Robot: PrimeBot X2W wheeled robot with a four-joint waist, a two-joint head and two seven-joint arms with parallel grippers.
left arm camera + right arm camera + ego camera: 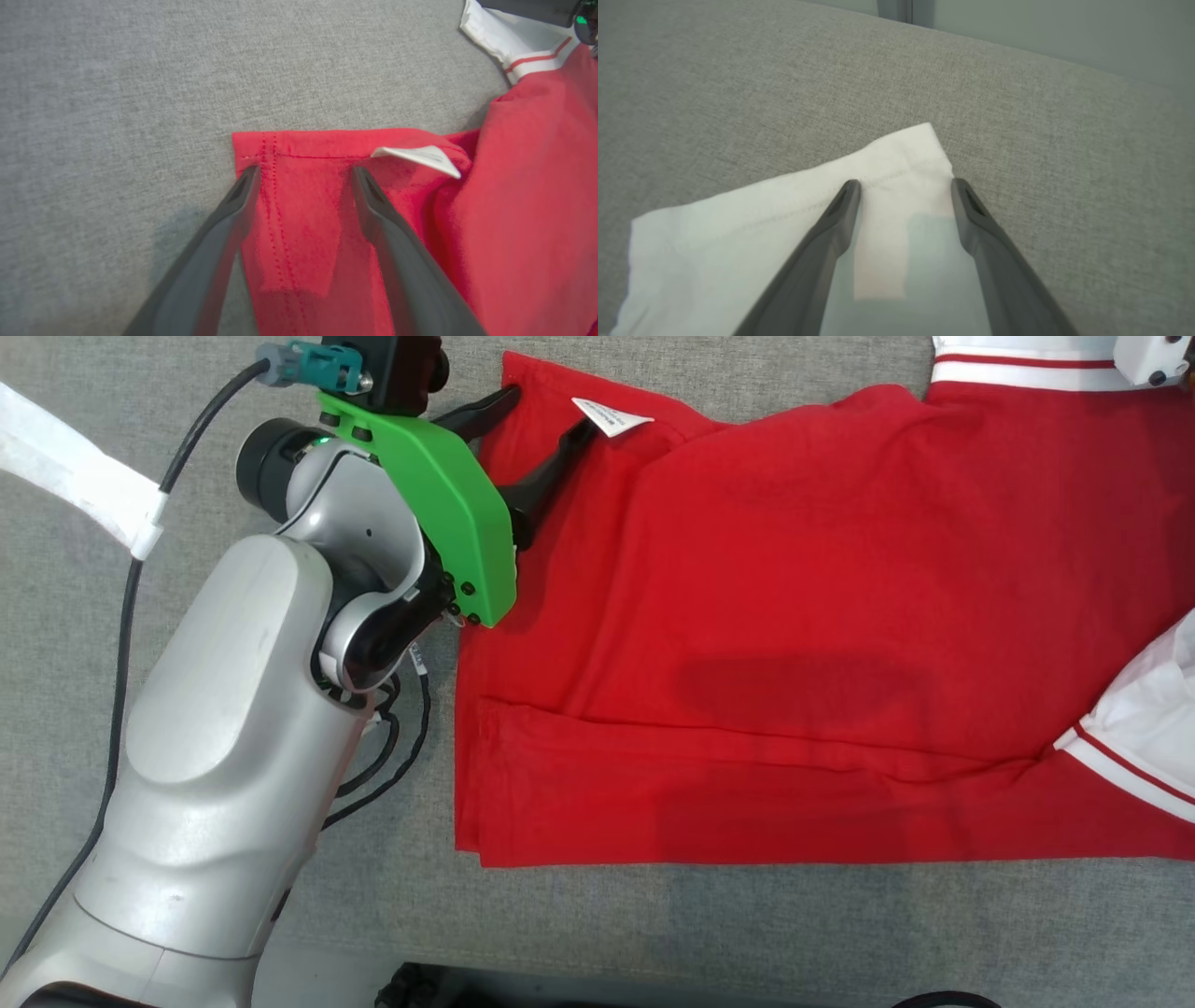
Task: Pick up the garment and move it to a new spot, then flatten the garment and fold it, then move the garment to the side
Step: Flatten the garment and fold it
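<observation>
- Where the head camera looks down, a red garment [794,616] lies spread flat on the grey cloth-covered tabletop [653,933], with a long fold running along its near edge.
- A white sleeve [1139,728] with a red stripe rests at the garment's right end, and a white striped band [1018,369] shows at the far right corner.
- The left pincer [551,411] reaches from under a green bracket [448,495] to the garment's far left corner. Its two dark fingers are spread apart, one near the hem edge and the other beside a white label [611,417].
- In the left wrist view, the left pincer [306,172] stands open and grips nothing. The stitched hem corner [261,149] lies between its tips.
- One finger sits along the garment's side edge, partly over the bare tabletop. The other lies over the red cloth, just short of the label, which sticks up from the hem.
- I cannot tell whether the tips press on the cloth.
- In the right wrist view, the right pincer [906,184] is also open and empty, its fingers straddling the corner of a white hemmed cloth [738,242] that lies on the grey surface.
- A pale wall [1064,28] rises beyond the far edge.
</observation>
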